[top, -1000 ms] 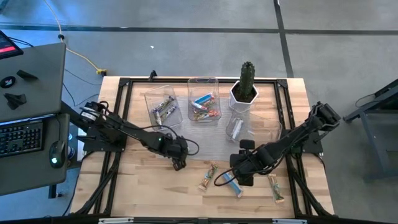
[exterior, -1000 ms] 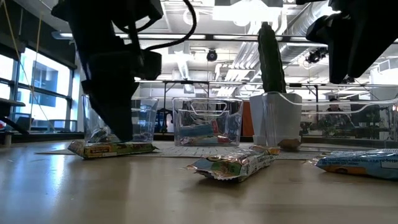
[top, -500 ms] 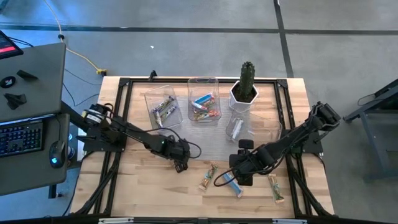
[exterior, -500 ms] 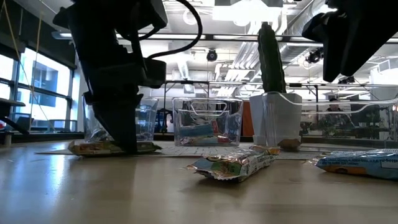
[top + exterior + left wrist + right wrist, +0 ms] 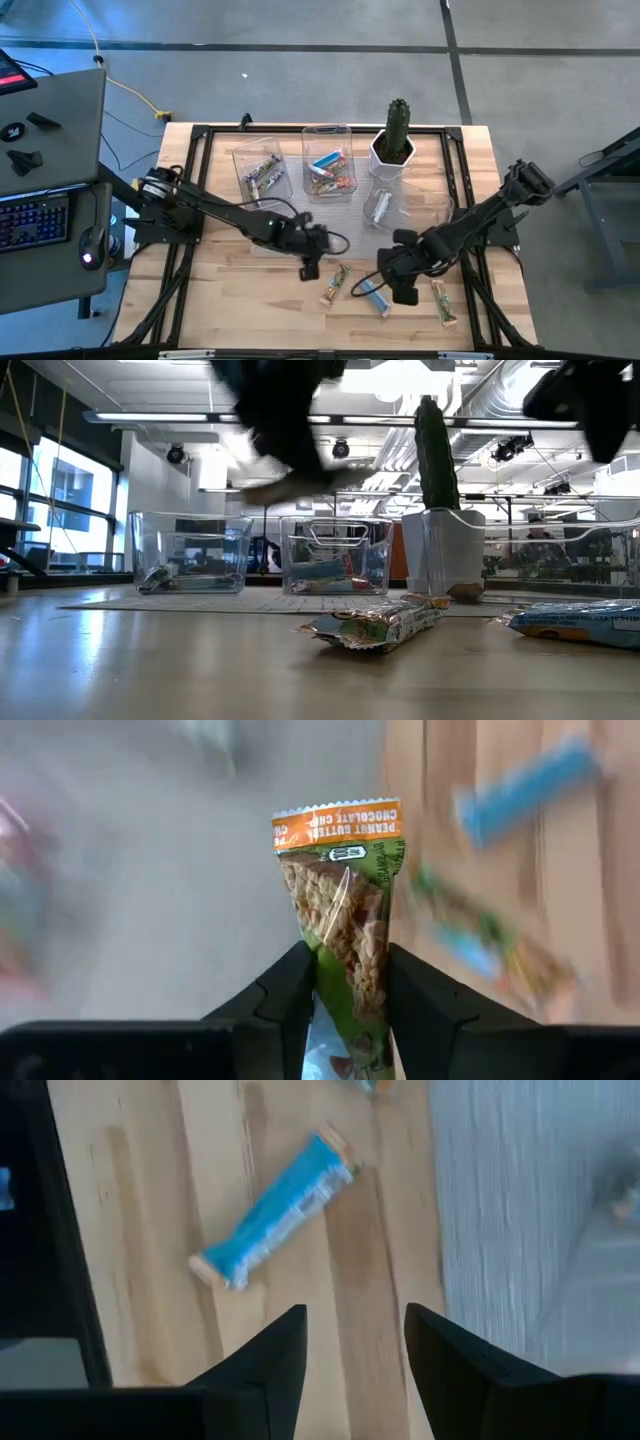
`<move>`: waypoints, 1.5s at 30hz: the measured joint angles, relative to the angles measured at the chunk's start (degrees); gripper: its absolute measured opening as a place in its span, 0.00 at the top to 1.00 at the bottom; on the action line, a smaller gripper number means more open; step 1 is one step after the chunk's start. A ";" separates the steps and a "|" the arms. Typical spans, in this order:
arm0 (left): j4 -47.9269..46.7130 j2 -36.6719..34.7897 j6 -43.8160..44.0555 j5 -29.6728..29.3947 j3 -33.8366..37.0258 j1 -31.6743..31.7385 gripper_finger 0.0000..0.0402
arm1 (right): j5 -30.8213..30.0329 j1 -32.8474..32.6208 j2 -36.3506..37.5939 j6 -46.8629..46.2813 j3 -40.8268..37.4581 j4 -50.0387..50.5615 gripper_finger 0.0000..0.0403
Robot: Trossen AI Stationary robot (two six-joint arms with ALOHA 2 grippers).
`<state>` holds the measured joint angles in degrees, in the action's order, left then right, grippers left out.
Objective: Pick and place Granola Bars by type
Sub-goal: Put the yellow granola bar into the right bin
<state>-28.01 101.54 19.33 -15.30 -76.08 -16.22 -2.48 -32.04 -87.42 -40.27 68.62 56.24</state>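
Observation:
My left gripper [image 5: 308,264] is shut on a green-tan granola bar [image 5: 340,900] with an orange end, held above the table near the grey mat's front edge; in the low view it shows blurred, high up [image 5: 300,480]. My right gripper [image 5: 401,290] hovers open beside a blue granola bar [image 5: 372,293] lying flat on the wood [image 5: 275,1210]; its fingers touch nothing. Two more green-tan bars lie on the table, one [image 5: 335,283] left of the blue one, one [image 5: 443,303] to its right. Other bars lie in the far bins. My left gripper pinches the green-tan bar between its two fingers [image 5: 290,990] near one end of the wrapper [image 5: 348,1005]. The fingers lie across the bar's width. The bar is lifted clear of the table, and its orange end [image 5: 340,825] sticks out beyond the fingertips.
Clear bins stand on the grey mat: one with purple bars [image 5: 262,172], one with blue and red bars [image 5: 326,170], one more [image 5: 380,205] [image 5: 428,205] on the right. A cactus in a white pot [image 5: 393,150] stands behind them. Bare wood lies toward the near left.
My left gripper was down on the green-tan bar at the mat's left front; it has risen and moved toward the table's right, carrying the bar clear of the table. My right gripper has shifted slightly toward the right edge.

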 joint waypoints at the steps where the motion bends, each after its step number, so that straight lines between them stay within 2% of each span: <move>1: 0.60 0.00 -3.12 -2.22 -2.00 0.33 0.72 | -0.19 -0.56 0.90 -0.94 0.00 1.39 0.62; 5: 9.11 -0.22 -10.64 -3.00 -6.99 3.27 0.72 | -6.09 -4.62 4.68 -4.21 -0.02 8.25 0.62; 12: 35.85 2.21 -15.10 6.58 -7.44 10.62 0.72 | -23.12 -14.60 8.41 -14.33 -0.11 12.35 0.62; 15: 45.70 6.48 -15.04 10.84 -7.29 13.35 0.72 | -26.28 -18.23 8.50 -17.24 -0.11 12.43 0.62; 20: 59.51 14.65 -14.22 11.47 -7.60 16.70 0.72 | -29.61 -22.49 8.40 -21.91 -0.13 12.40 0.62; 25: 60.63 21.64 -7.42 12.64 -10.81 19.44 0.72 | -32.38 -24.63 8.39 -24.18 -0.13 12.28 0.62; 31: 59.31 27.18 -7.18 13.45 -13.92 20.34 0.72 | -34.43 -25.19 8.39 -23.96 -0.13 12.21 0.62; 36: 57.24 28.07 -11.18 9.77 -14.11 20.34 0.72 | -34.75 -25.19 8.37 -23.82 -0.13 12.16 0.62; 45: 54.38 28.26 -11.78 10.48 -14.04 20.34 0.72 | -34.80 -25.12 8.37 -23.78 -0.13 12.08 0.62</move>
<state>26.37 129.80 7.55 -4.82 -90.13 4.12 -37.28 -57.16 -79.05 -64.05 68.49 68.31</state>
